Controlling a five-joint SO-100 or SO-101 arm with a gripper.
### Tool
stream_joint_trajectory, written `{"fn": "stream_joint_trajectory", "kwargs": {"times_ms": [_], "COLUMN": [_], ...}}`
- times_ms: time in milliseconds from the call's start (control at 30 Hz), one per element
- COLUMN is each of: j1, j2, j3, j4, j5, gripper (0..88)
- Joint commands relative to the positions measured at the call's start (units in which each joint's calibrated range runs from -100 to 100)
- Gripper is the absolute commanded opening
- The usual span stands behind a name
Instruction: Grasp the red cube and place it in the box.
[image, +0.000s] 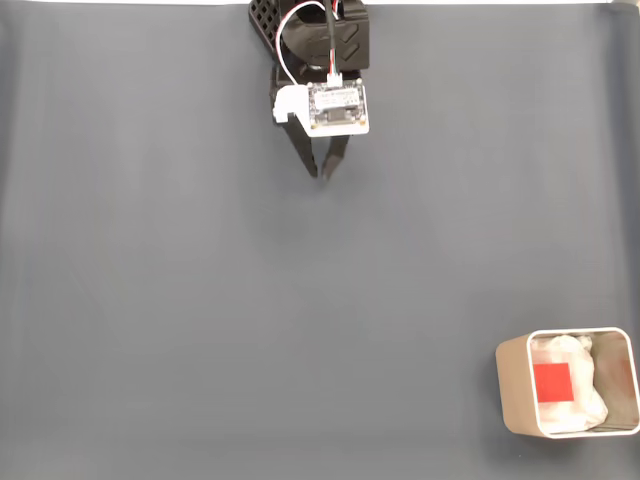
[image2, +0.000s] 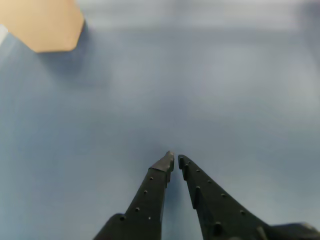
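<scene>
Up close in the wrist view, the black two-finger gripper reaches up from the bottom edge, its two tapered plastic fingers dotted with small holes. The tips sit almost together with only a thin sliver of gap, and nothing is held between them. Beneath them lies a smooth blue-grey tabletop. A tan, angled shape fills the upper left corner of that view, too blurred to make out.

Seen from above in the fixed view, the same gripper hangs near the top centre of the grey surface, pointing downward in the picture, with a small white circuit board and white wires mounted on the black arm behind it.

Well apart from the gripper, in the lower right corner of the fixed view, stands the beige, rounded-corner square box with a thin white rim. White wadding lies inside it, and the small bright-red cube rests on that wadding, toward the left half of the box.
</scene>
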Motion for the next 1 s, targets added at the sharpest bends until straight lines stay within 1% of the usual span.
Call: {"fn": "stream_joint_trajectory", "kwargs": {"times_ms": [0,67,333,967], "j1": [-0.21,-0.07,-0.07,2.20], "j2": [-3.65,-4.52,-4.78,-4.78], "j3": [0.99,0.99,0.99,0.99], "j4": [12.69,15.88,21.95,22.36], "j5": [0.29,-0.05,-0.29,0.05], "gripper": [0.0,0.0,0.3,0.4]}}
